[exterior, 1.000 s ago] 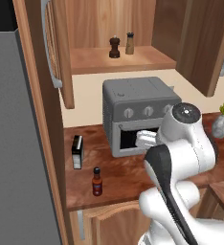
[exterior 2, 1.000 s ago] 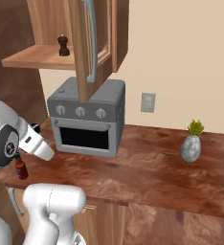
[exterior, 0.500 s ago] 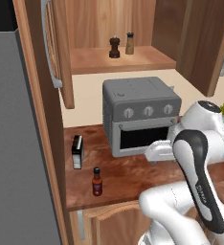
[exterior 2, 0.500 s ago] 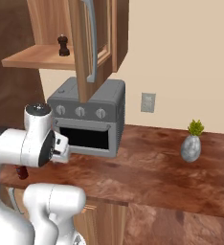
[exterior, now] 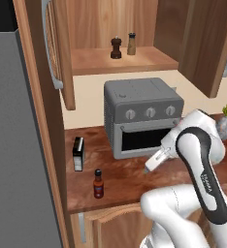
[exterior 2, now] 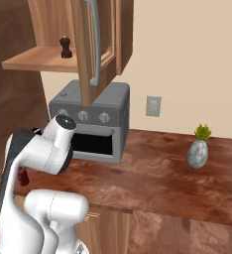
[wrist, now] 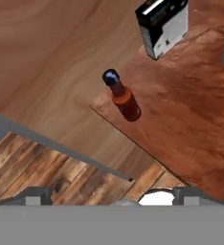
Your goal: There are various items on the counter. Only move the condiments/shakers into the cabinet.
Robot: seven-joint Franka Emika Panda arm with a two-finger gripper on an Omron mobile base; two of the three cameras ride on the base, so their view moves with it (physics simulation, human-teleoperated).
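The two-finger gripper [wrist: 111, 198] hangs with its jaws spread wide and nothing between them, over the reddish-brown wood-grain counter [exterior: 130, 177] in front of the grey toaster oven [exterior: 142, 116]. The red sauce bottle with black cap [exterior: 98, 184] stands upright near the counter's front edge, left of the gripper, with the black-and-white rectangular box [exterior: 78, 153] just behind it. The dark brown knobbed pepper mill [exterior: 116, 48] and tan shaker with dark cap [exterior: 131, 44] stand side by side on the shelf of the open reddish-brown wall cabinet [exterior: 120, 60]

occluded: red sauce bottle [exterior 2: 23, 175] behind arm | cut off: black-and-white box [wrist: 162, 26] at top edge
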